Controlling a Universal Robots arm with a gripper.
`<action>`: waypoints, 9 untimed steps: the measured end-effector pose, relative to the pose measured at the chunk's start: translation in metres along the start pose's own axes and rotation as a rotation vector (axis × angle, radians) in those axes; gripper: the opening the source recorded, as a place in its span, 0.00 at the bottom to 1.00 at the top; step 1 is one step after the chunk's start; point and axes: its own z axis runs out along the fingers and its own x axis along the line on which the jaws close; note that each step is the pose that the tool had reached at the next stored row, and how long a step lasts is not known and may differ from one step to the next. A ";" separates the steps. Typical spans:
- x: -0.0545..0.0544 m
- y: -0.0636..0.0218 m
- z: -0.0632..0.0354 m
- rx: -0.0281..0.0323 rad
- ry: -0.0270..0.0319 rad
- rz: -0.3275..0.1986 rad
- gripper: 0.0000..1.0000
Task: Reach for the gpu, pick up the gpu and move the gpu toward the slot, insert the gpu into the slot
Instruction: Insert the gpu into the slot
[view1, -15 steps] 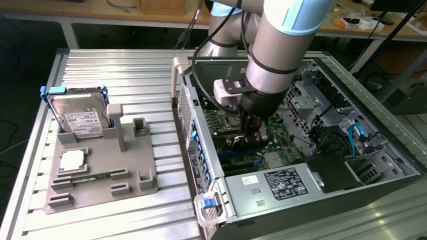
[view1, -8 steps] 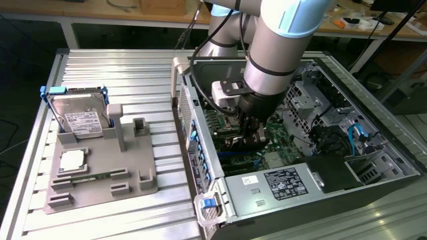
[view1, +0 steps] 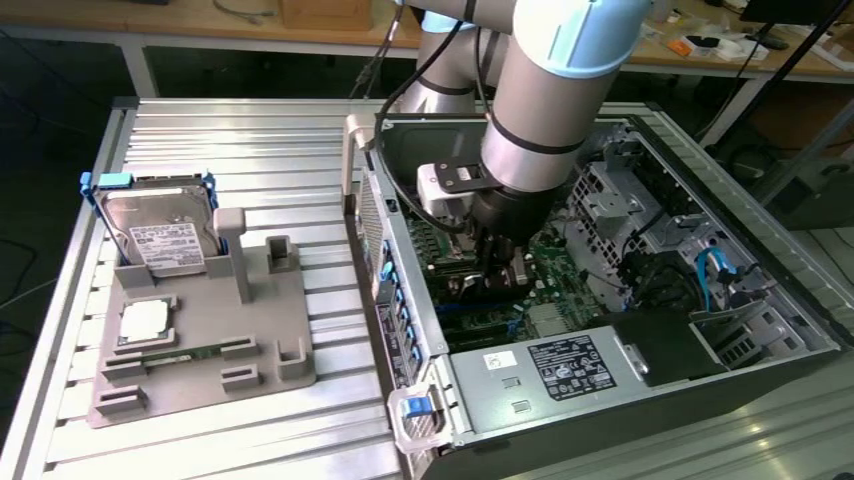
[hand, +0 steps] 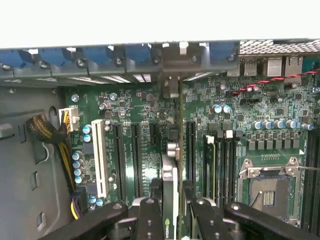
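the arm (view1: 554, 70) reaches down into the open computer case (view1: 534, 395), which lies on its side on the ribbed metal table (view1: 227, 130). in the wrist view the gripper (hand: 171, 200) hangs right over the green motherboard (hand: 150, 105), and the jaws are closed on the gpu (hand: 169, 175), one black finger (hand: 150, 215) on each flat side of it. the card stands on edge (we see only its thin top edge, with a small green logo near the jaws). it runs parallel to the long black slots (hand: 135, 160) and lies between them, and its far end points at the case's rear wall, where a row of blue clips (hand: 100, 54) sits. the slot lies somewhere under the card's edge and i cannot make it out, so whether the card is seated or just above the board, i cannot tell. one side of the gpu has a white slot (hand: 100, 157) and a yellow-and-black cable bundle (hand: 55, 137), and the other has the metal-framed cpu socket (hand: 270, 187). out on the table, well apart from the case toward the exterior view's left, a grey fixture tray (view1: 200, 370) carries a silver hard drive (view1: 160, 235) propped upright and a square cpu chip (view1: 144, 322) lying flat.
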 end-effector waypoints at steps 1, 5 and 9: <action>0.000 0.0005 0.0000 0.0000 0.0001 0.000 0.27; 0.000 0.0007 0.0001 -0.0001 0.0001 0.000 0.27; 0.000 0.0008 0.0012 0.0000 -0.0009 0.000 0.27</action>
